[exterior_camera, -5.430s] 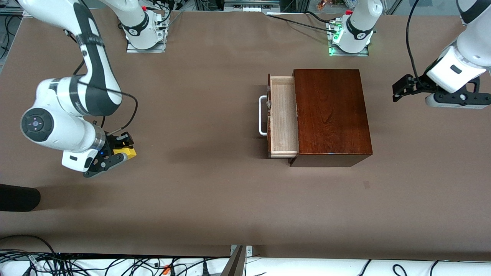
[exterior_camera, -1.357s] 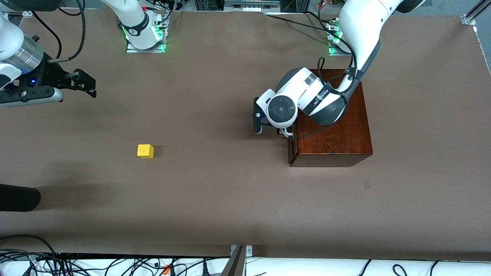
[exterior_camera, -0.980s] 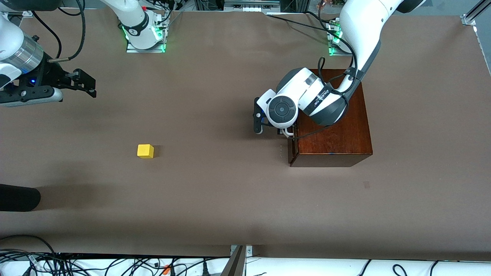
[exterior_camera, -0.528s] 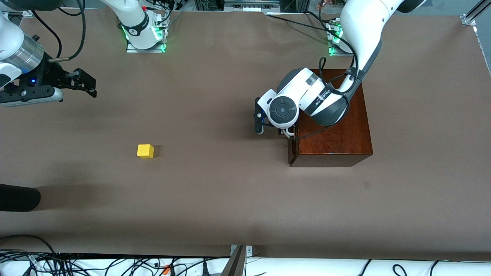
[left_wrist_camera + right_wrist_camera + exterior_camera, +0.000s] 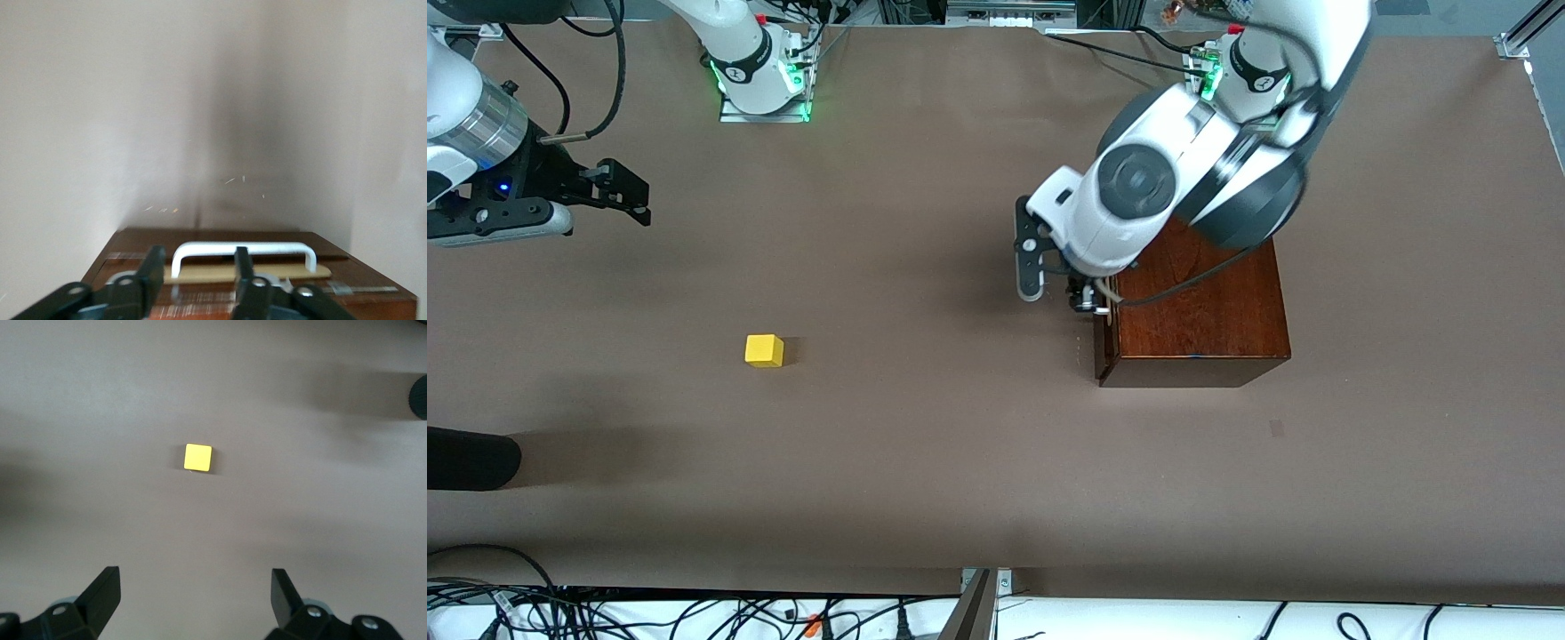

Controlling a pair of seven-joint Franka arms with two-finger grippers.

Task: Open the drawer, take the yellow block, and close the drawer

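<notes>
Just above the drawer's (image 5: 1106,333) white handle (image 5: 243,251), right of frame centre in the front view, the left gripper (image 5: 195,268) hung with fingers parted, empty, the drawer pushed into its dark wooden box (image 5: 1196,307). At the upper left edge the right gripper (image 5: 624,194) waited wide open, holding nothing. Lower down, left of centre, the yellow block (image 5: 764,350) sat on the brown table (image 5: 925,444).
</notes>
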